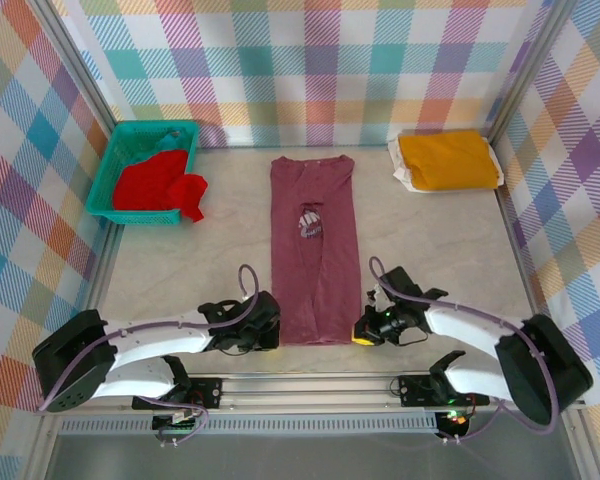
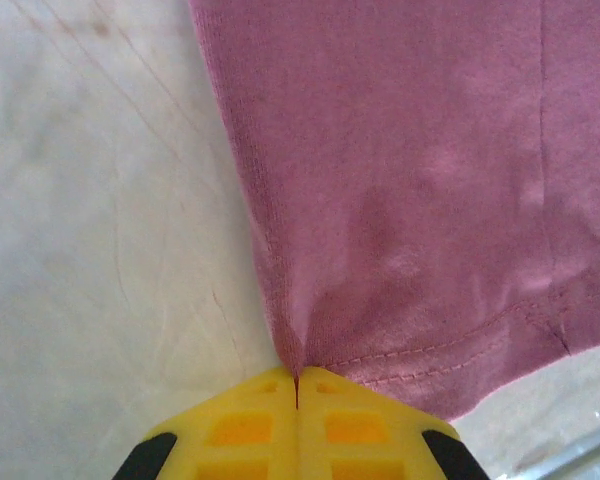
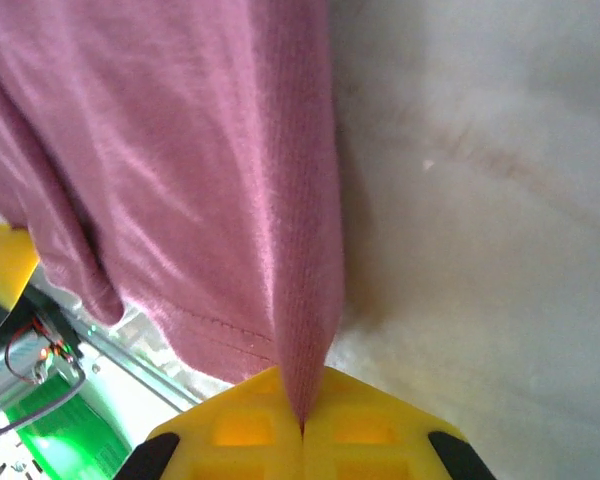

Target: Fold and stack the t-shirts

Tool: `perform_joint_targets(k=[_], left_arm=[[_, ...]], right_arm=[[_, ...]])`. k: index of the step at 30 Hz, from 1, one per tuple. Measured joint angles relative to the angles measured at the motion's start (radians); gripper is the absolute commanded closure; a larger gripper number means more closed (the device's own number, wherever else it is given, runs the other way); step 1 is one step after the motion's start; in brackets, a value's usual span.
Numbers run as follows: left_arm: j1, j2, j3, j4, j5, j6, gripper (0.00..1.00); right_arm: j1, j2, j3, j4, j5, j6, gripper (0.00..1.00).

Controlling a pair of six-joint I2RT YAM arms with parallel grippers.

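The maroon t-shirt (image 1: pixel 315 262), folded to a narrow strip, lies centred on the bench (image 1: pixel 170 270). The left claw (image 1: pixel 275 330) and right claw (image 1: pixel 362 330) each pinch a near hem corner, likely to carry the hem evenly toward the collar.

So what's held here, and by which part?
The maroon t-shirt: left gripper pinches its near-left hem corner, right gripper its near-right hem corner.

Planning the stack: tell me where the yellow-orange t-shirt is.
In the top view, the yellow-orange t-shirt lies folded at the far right corner of the table, right of the maroon t-shirt.
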Motion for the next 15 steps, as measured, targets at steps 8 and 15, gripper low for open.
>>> perform_joint_targets(k=[8, 15], left_arm=[[-0.030, -0.108, -0.004, -0.056, 0.002, -0.010, 1.00], [0.099, -0.200, 0.089, -0.132, -0.008, 0.026, 1.00]], right_arm=[[0.005, -0.173, -0.036, -0.054, -0.006, 0.008, 1.00], [-0.009, -0.124, 0.093, -0.098, 0.039, 0.000, 1.00]])
